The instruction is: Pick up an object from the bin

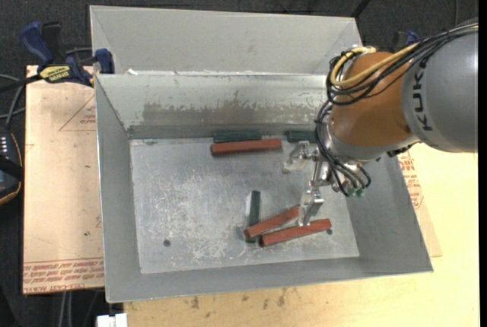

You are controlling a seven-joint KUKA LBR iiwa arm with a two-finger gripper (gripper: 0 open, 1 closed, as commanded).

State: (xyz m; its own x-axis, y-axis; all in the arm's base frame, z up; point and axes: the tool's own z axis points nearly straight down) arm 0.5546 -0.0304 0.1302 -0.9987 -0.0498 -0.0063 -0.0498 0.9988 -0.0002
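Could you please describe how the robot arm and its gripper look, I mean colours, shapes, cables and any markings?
The arm is a thick, rounded grey link bearing black letters, of which "KU" is readable. Its wrist wears a smooth orange cover, with black and yellow cables looped over it. The gripper is slim, silver metal.
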